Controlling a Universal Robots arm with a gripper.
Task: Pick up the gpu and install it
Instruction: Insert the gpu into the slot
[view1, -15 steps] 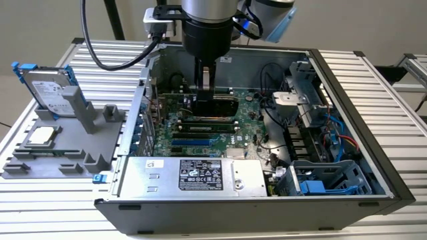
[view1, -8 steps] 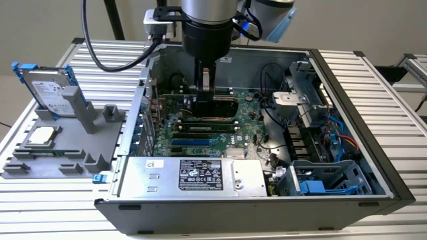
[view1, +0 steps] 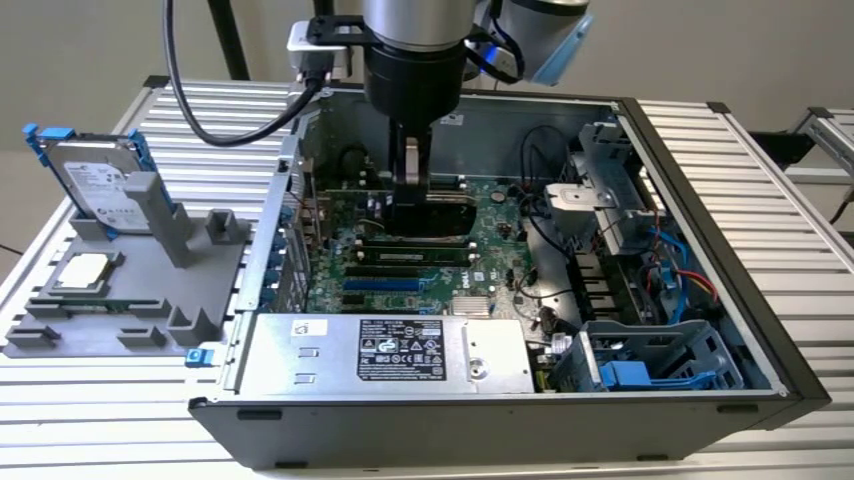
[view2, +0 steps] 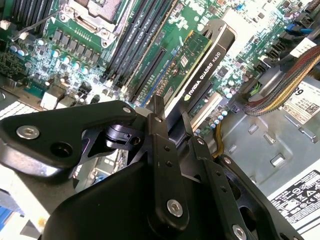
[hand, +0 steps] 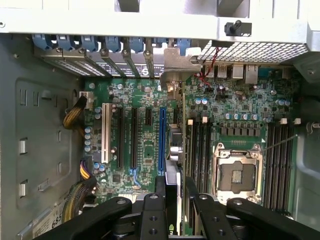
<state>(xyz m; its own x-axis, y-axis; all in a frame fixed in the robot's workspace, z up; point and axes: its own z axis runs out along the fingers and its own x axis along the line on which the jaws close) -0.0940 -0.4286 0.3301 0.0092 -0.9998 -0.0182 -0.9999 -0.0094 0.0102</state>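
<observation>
Exterior view: the arm reaches down into the open computer case (view1: 694, 250), which lies on its side on the slatted metal surface (view1: 747, 150). The pincer (view1: 416, 175) sits low over the green motherboard (view1: 400, 270), just above the black gpu (view1: 430, 215).

Second wrist view: the pincer (view2: 172, 120) is clamped on the gpu (view2: 207, 75); its black fingers (view2: 159, 112) press on the card's two faces at the near end. The card stands on edge, its black cooler edge facing the camera and its green board side toward the memory slots. It hangs over the expansion slots (view2: 150, 70); whether its lower edge touches a slot cannot be told.

First wrist view: the gpu (hand: 174, 150) appears edge-on, running from between the fingers (hand: 159, 187) toward the case's rear bracket openings (hand: 125, 47), just beside the blue expansion slot (hand: 161, 140). The empty CPU socket (hand: 236, 175) lies to one side of it.

Outside the case, at the exterior view's left, a grey fixture (view1: 120, 290) holds a silver hard drive (view1: 100, 180) standing upright and a square CPU chip (view1: 83, 270) lying flat. A power supply (view1: 387, 350) fills the near end of the case.
</observation>
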